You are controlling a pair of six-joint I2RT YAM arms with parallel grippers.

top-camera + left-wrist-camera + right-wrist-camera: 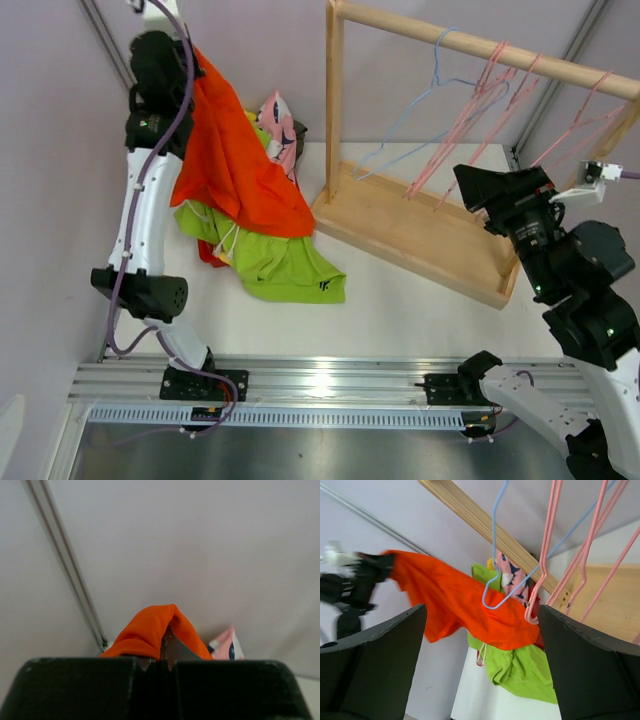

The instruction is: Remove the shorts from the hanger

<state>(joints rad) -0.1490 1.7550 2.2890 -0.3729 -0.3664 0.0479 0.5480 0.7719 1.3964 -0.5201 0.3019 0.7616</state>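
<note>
My left gripper [196,55] is raised high at the back left and shut on the orange shorts [235,160], which hang down from it over the pile. In the left wrist view the orange fabric [150,630] bunches between my shut fingers. Under it lie the lime green shorts [280,262] with a drawstring, and the pink patterned shorts [280,125] behind. My right gripper [478,185] is open and empty beside the wooden rack [420,235], its fingers [375,655] wide apart. Empty wire hangers [480,105], pink and one blue, hang on the rack's rail. The yellow and olive shorts are mostly hidden.
The wooden rack's base [400,225] stands at the back middle to right. An aluminium rail [320,385] runs along the near edge. Grey walls close in behind and to the left.
</note>
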